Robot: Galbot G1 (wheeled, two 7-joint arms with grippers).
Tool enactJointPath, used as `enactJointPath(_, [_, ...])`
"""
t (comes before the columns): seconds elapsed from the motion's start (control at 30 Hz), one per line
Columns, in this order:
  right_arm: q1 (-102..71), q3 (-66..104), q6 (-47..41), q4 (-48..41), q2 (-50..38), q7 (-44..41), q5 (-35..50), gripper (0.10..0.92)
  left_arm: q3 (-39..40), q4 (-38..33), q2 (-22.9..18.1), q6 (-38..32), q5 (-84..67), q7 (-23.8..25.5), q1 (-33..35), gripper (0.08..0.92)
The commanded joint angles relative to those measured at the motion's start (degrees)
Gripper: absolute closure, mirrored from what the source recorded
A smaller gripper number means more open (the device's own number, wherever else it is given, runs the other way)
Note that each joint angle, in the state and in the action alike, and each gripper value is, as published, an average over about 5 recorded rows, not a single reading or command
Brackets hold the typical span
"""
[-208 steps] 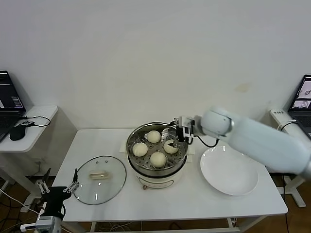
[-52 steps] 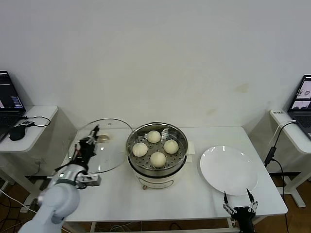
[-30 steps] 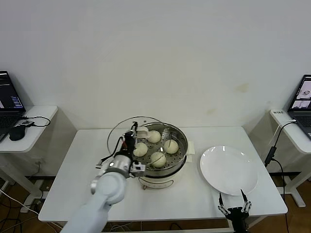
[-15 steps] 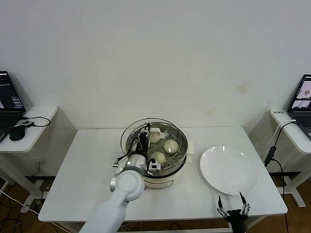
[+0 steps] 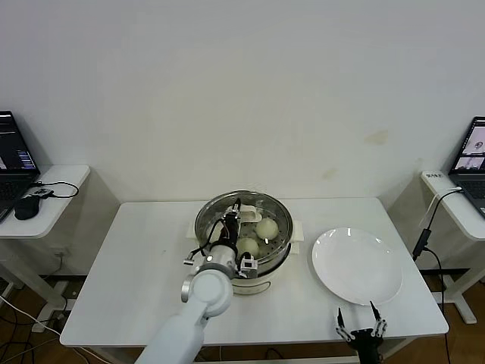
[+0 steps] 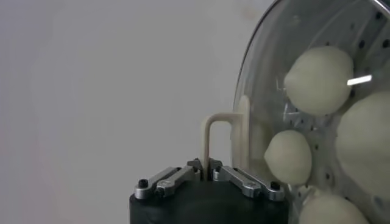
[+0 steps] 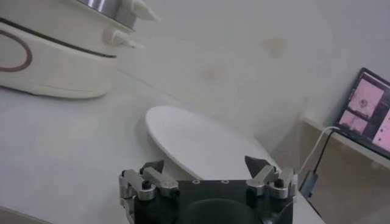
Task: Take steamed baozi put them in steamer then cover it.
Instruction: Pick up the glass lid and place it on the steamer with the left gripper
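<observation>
Two grippers show. The right gripper [image 5: 361, 331] sits nearest, parked at the table's [image 5: 136, 258] front edge just before the white plate [image 5: 358, 265], its fingers spread wide and empty. Farther in, the left gripper [image 5: 233, 212] is clamped on the glass lid's [image 6: 292, 73] cream handle [image 6: 214, 137] — lid over the steamer [image 5: 244, 236], steamed baozi [image 5: 266, 227] inside.

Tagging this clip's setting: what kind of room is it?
Probably a lab or office test room, not a kitchen: a bare white table with the steamer and a plate, laptops on side desks, loose cables, blank wall.
</observation>
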Motion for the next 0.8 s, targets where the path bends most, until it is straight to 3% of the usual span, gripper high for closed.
enactJointPath(0.03, [-0.04,-0.09,0.09,-0.22,0.01,0.02,-0.21,0.202,0.16,1.56,-0.84,-0.26,0.63,-0.14,-0.21,0.860])
enactJointPath(0.53, [0.05,-0.10,0.13,-0.73,0.02,-0.06,-0.64,0.203,-0.74,-0.68,-1.37,-1.47,0.90,-0.36,0.75,0.854])
enactJointPath(0.8, [0.10,-0.13,0.08,-0.82,0.02,-0.11,-0.85,0.203,-1.39,-8.77,0.57,-1.48,-0.48,-0.60,6.52,0.657])
